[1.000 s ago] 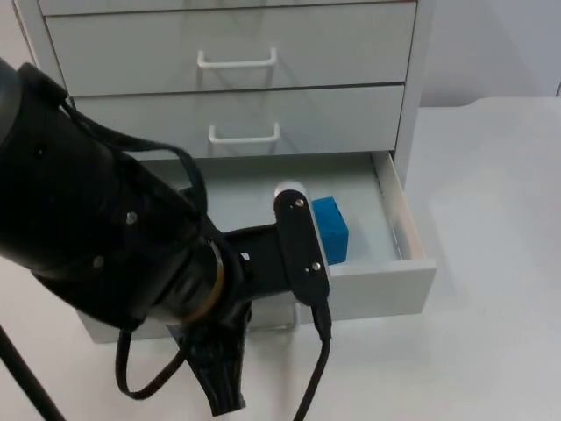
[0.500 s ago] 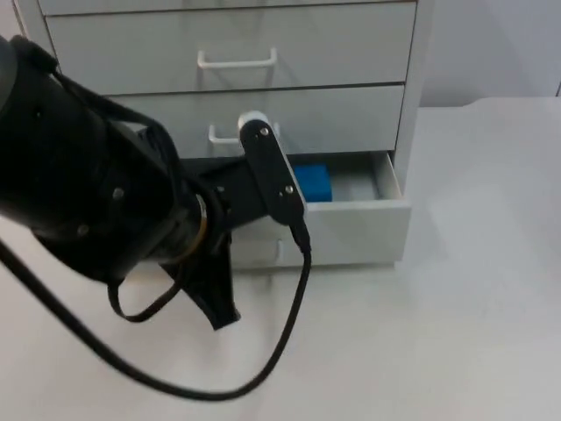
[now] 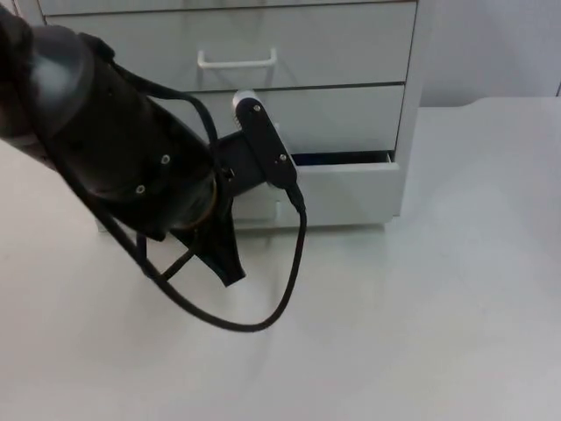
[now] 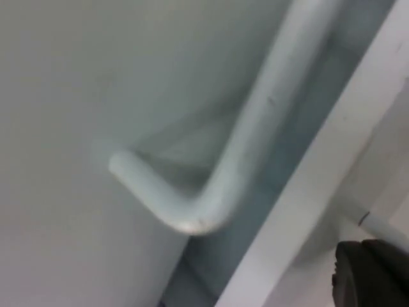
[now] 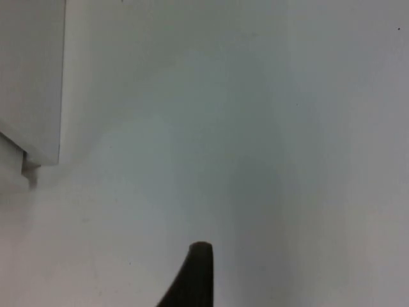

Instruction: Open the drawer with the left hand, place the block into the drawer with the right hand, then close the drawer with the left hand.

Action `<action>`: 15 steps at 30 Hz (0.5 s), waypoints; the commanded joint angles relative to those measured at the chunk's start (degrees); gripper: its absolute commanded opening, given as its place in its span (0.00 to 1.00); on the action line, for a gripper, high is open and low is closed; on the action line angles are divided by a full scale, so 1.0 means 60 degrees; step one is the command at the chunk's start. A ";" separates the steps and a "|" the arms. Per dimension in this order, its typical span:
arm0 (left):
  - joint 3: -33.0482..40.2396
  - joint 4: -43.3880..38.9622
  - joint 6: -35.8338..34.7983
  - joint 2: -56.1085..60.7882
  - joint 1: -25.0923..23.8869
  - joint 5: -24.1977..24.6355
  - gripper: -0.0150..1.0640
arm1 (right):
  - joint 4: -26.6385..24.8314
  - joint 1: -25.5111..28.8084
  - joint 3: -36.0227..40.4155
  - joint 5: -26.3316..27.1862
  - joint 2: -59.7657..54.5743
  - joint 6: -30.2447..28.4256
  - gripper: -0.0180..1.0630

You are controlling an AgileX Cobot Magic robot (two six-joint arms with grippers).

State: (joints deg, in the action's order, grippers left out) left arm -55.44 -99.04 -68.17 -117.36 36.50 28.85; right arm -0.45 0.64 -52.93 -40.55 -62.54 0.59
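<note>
The grey cabinet's bottom drawer (image 3: 351,189) stands almost shut, with a thin dark gap along its top edge. A sliver of the blue block (image 3: 337,160) shows through that gap. My left arm (image 3: 123,158) covers the drawer's left half with the gripper in view there. In the left wrist view, the drawer's pale handle (image 4: 255,128) is very close in front of my left gripper (image 4: 370,275). My right gripper (image 5: 198,275) waits over bare white table, beside a corner of the cabinet (image 5: 32,77).
Two upper drawers (image 3: 333,44) of the cabinet are shut, each with a white handle (image 3: 237,61). White table (image 3: 438,316) stretches in front of and to the right of the cabinet. A black cable (image 3: 263,307) loops from the left arm over the table.
The bottom drawer has slid from wide open to nearly shut, and the left arm has moved in with it. The blue block is now almost wholly hidden inside.
</note>
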 commanded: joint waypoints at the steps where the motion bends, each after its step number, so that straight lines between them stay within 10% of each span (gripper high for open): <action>1: -0.0289 -0.0152 -0.0111 -0.0121 -0.0105 0.0407 0.01 | 0.0074 0.0022 0.0014 0.0157 0.0087 -0.0035 0.78; 15: -0.1026 -0.0152 -0.0131 -0.0425 -0.0429 0.0805 0.01 | 0.0074 0.0022 0.0014 0.0227 0.0087 -0.0035 0.78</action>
State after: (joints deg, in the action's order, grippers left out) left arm -60.39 -98.69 -68.17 -120.09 34.68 29.75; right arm 0.00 0.64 -52.93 -39.94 -62.54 0.59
